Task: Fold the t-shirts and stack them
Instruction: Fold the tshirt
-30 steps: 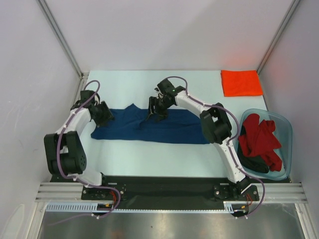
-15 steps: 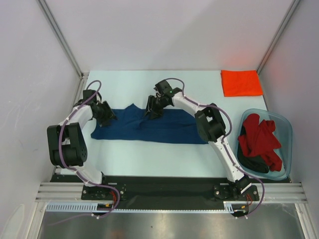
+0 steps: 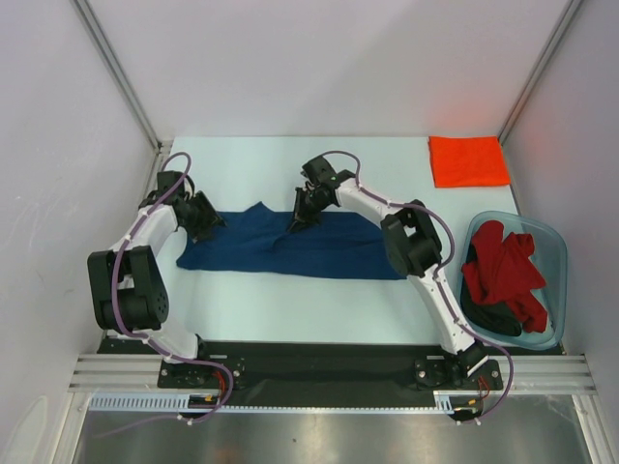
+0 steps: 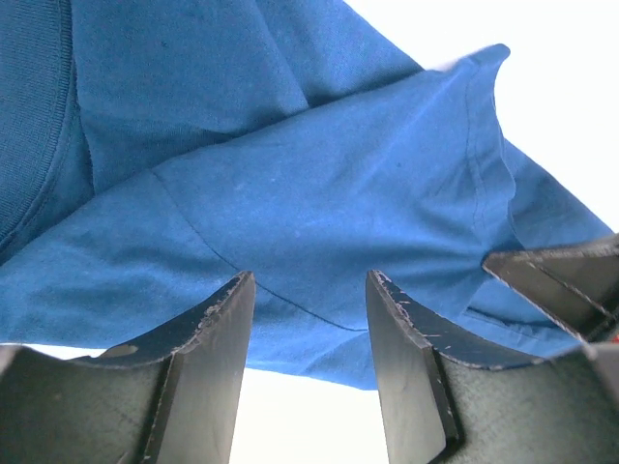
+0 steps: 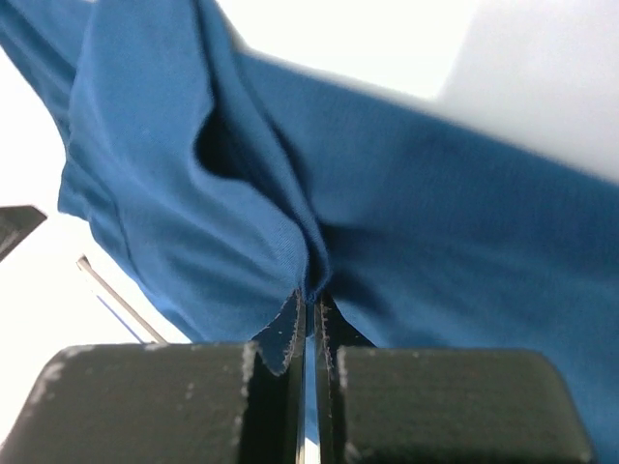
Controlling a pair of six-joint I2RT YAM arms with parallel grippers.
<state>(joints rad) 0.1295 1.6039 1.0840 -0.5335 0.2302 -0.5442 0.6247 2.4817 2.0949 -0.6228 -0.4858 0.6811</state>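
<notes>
A folded orange t-shirt (image 3: 468, 160) lies in the upper right corner of the table (image 3: 251, 169), well apart from both arms. Below it, at the right edge of the top view, the clear bluish tub (image 3: 557, 253) holds crumpled red t-shirts (image 3: 503, 271) on top of a dark one (image 3: 489, 320). The navy blue t-shirt (image 3: 290, 246) lies spread across the middle of the table, rumpled along its upper edge. Nothing stands between the arms and it.

The left gripper (image 3: 201, 215) sits at the shirt's upper left corner. In the left wrist view its fingers (image 4: 218, 324) are spread apart, with blue cloth beyond the tips and none pinched between them. The right gripper (image 3: 302, 211) is at the upper middle edge. Its fingers (image 5: 280, 338) are pressed together on a raised ridge of the blue cloth.
</notes>
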